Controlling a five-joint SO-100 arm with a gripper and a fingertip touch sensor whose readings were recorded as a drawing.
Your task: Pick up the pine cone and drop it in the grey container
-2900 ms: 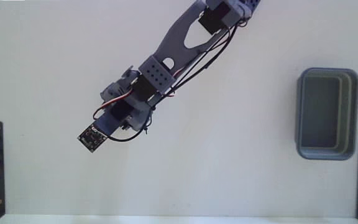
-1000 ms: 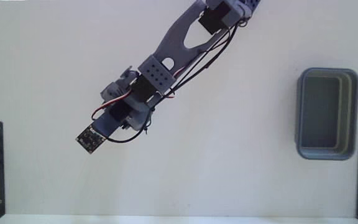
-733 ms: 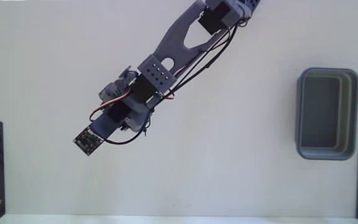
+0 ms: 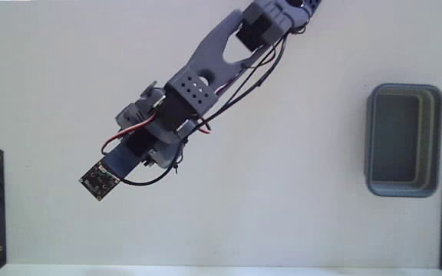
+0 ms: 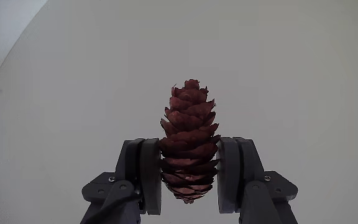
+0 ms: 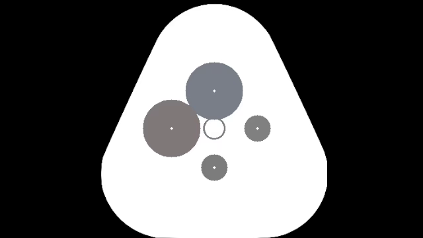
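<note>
The fixed view looks straight down on the white worktop [image 4: 282,199] from well above. The wrist view sits close behind the fingers [image 5: 150,177], facing that same worktop.

In the wrist view the pine cone [image 5: 189,144] stands between the jaws, tip pointing away.

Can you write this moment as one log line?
end effector: shut on cone | container: empty, far right in fixed view | step: carry

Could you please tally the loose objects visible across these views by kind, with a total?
Pine cone: 1, between the fingers of the claw
Grey container: 1, empty
Total: 2
</note>
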